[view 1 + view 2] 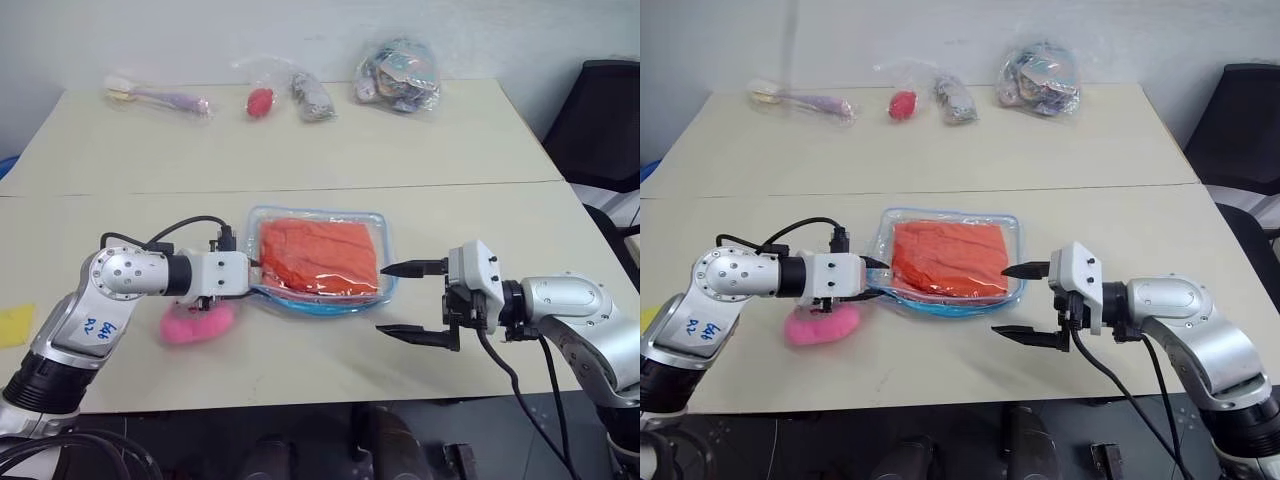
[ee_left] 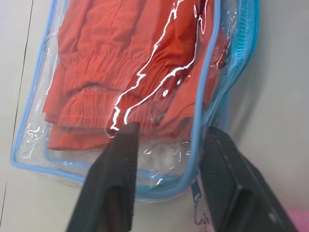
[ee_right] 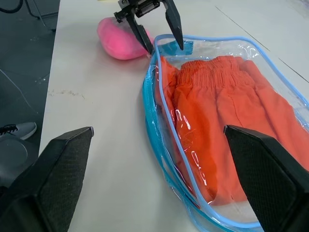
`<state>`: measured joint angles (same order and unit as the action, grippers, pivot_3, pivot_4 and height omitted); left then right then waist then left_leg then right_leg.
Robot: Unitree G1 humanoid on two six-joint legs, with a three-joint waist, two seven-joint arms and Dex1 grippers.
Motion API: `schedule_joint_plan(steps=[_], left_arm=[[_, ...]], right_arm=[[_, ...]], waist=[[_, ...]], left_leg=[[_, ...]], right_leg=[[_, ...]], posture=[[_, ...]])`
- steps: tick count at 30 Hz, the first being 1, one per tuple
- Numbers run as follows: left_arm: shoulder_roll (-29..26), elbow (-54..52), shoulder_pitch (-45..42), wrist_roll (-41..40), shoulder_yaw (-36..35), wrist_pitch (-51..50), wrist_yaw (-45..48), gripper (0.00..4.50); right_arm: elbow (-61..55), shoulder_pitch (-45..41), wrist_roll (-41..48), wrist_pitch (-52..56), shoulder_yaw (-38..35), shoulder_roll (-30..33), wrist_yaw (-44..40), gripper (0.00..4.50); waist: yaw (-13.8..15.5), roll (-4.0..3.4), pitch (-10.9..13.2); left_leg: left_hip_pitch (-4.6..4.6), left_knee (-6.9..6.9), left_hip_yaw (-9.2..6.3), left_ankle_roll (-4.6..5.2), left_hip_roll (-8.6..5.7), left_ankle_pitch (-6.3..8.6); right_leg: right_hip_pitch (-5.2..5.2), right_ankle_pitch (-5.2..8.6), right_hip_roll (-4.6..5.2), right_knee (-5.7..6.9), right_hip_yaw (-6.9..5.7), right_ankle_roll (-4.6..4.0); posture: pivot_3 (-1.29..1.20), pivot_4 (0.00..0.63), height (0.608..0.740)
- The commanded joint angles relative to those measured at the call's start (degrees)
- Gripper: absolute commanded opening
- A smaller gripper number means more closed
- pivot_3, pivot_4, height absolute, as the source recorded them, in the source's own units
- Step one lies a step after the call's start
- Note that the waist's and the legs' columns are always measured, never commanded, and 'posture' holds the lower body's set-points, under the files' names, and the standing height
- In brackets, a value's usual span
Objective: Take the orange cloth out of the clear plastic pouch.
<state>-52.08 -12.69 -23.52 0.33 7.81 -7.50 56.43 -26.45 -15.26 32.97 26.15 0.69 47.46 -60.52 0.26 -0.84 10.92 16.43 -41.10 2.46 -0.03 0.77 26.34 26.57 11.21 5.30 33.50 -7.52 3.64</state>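
Left gripper point(image 3: 157, 24) closes on the pouch point(image 1: 322, 222) corner to anchor it; beside the pouch, right gripper point(image 1: 412, 300) gapes empty, orange cloth point(image 1: 318, 256) still inside.

1. Orange cloth point(image 1: 320, 255): bright orange, ribbed band seen.
2. Clear plastic pouch point(image 3: 170, 121): transparent, edged in light blue trim.
3. Plush toy point(image 1: 197, 322): pink.
4. Table point(image 1: 300, 150): pale cream.
5. Gripper fingers point(image 2: 116, 183): black.
6. Small item in far bag point(image 1: 260, 102): red.
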Motion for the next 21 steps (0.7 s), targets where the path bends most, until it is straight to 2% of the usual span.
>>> schedule_joint_plan(steps=[1, 3, 4, 6, 7, 8, 13, 18, 21], left_arm=[[0.4, -1.2, 0.0, -1.7, -2.4, -1.2, -0.2, 0.85], [1.4, -2.1, 0.2, -3.9, -3.3, -3.2, -0.1, 0.20], [2.6, -3.0, 0.0, -6.0, -4.2, -5.6, -0.6, 0.02], [5.5, -4.8, -1.1, -9.7, -5.9, -10.8, -2.4, 0.02], [6.6, -5.4, -1.4, -10.9, -6.5, -12.6, -2.9, 0.00], [7.4, -6.1, -1.5, -11.8, -6.9, -14.4, -3.5, 0.00], [11.1, -9.5, -1.0, -13.2, -5.8, -20.0, -6.9, 0.00], [14.5, -10.7, -1.7, -12.7, -3.7, -22.4, -9.7, 0.00], [15.4, -10.5, -2.4, -12.1, -2.2, -22.4, -10.3, 0.00]], right_arm=[[-1.5, 0.4, -0.2, -1.4, -0.9, -0.2, -0.3, 4.50], [-1.6, 0.6, -0.4, -1.5, -0.8, -0.3, -0.2, 4.50], [-1.7, 0.7, -0.9, -1.8, -0.6, -0.4, -0.1, 4.50], [-2.1, 1.1, -2.2, -2.7, 0.0, -1.0, 0.9, 4.50], [-2.2, 1.3, -2.9, -3.1, 0.3, -1.4, 1.5, 4.13], [-2.5, 1.6, -3.3, -3.4, 0.6, -1.7, 1.9, 3.94], [-4.9, 1.8, -5.4, -3.3, 2.6, -4.2, 5.3, 2.12], [-1.6, -0.9, -16.8, -5.9, 8.9, -7.4, 11.8, 0.38], [2.2, -2.3, -24.4, -9.7, 12.5, -8.5, 14.5, 0.38]], waist=[[0.0, 0.00, 0.0], [0.1, 0.00, 0.0], [0.1, 0.00, 0.0], [0.3, 0.02, 0.0], [0.4, 0.02, 0.0], [0.5, 0.02, 0.0], [0.7, 0.03, 0.0], [0.9, 0.05, 0.0], [1.0, 0.05, 0.0]], left_leg=[[0.00, 0.00, 0.00, 0.00, 0.00, 0.00], [0.00, -0.01, 0.00, 0.00, -0.01, 0.00], [0.00, -0.02, 0.00, 0.00, 0.00, 0.00], [0.02, -0.04, -0.01, 0.01, -0.01, 0.00], [0.03, -0.06, -0.02, 0.01, 0.00, 0.00], [0.03, -0.08, -0.02, 0.01, -0.01, 0.00], [0.01, -0.10, -0.01, 0.00, -0.02, 0.00], [-0.03, -0.12, 0.00, 0.00, -0.03, 0.00], [-0.04, -0.12, 0.00, 0.00, -0.03, 0.00]], right_leg=[[0.00, 0.00, 0.00, 0.00, 0.00, 0.00], [0.00, 0.00, 0.01, 0.00, 0.00, 0.00], [0.00, 0.00, 0.01, 0.00, 0.00, 0.00], [0.00, 0.00, 0.01, 0.01, 0.00, 0.01], [-0.01, -0.01, 0.01, 0.01, -0.01, 0.01], [-0.01, -0.01, 0.01, 0.02, -0.01, 0.02], [-0.03, -0.02, 0.01, 0.03, 0.02, 0.03], [-0.06, -0.02, 0.01, 0.05, 0.05, 0.03], [-0.07, -0.02, 0.01, 0.04, 0.06, 0.03]], posture=[[0.00, 0.150, 0.740], [0.00, 0.150, 0.740], [0.00, 0.150, 0.740], [0.00, 0.150, 0.740], [0.00, 0.150, 0.740], [0.00, 0.150, 0.740], [0.00, 0.150, 0.740], [0.00, 0.150, 0.740], [0.00, 0.150, 0.740]])
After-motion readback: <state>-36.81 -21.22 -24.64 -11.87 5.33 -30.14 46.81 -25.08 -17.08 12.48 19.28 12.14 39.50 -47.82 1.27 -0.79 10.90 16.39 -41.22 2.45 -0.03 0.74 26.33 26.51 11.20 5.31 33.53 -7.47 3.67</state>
